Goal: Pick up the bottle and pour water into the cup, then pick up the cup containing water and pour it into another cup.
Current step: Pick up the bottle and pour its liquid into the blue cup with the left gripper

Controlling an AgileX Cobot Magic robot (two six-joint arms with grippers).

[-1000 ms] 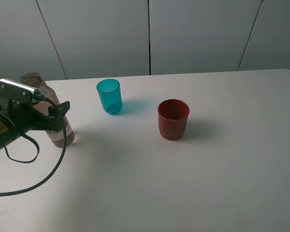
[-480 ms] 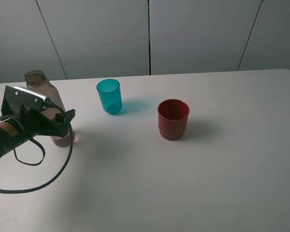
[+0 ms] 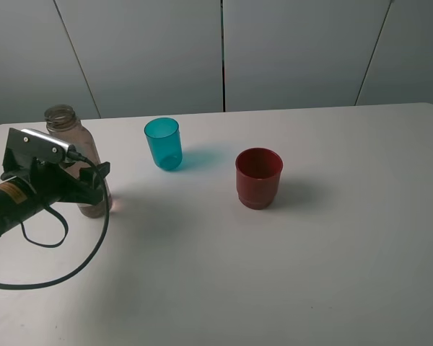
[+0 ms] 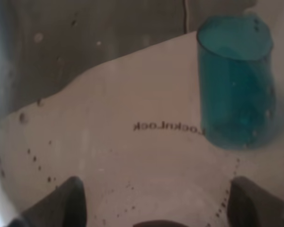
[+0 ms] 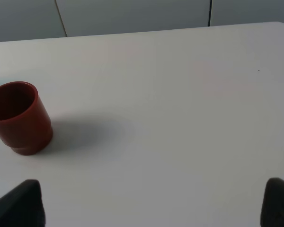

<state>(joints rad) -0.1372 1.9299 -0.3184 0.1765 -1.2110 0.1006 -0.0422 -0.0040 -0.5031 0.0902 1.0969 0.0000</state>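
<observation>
The smoky see-through bottle (image 3: pixel 76 140) stands uncapped at the table's left, and my left gripper (image 3: pixel 92 185) is shut on its lower body. In the left wrist view the bottle (image 4: pixel 109 156) fills the space between the two dark fingers (image 4: pixel 61 201), and the teal cup (image 4: pixel 236 85) shows through it. The teal cup (image 3: pixel 163 144) stands apart, back and right of the bottle. The red cup (image 3: pixel 259 177) is near the middle, also seen in the right wrist view (image 5: pixel 19 118). My right gripper (image 5: pixel 149 203) is open over bare table with nothing between its fingers.
The white table (image 3: pixel 310 252) runs wide to the right and front. A black cable (image 3: pixel 72 259) loops from the left arm over the table's front left. Grey wall panels stand behind the far edge.
My left gripper slid forward around the bottle and closed on it. The bottle's neck shifted a little to the right. Both cups stayed put.
</observation>
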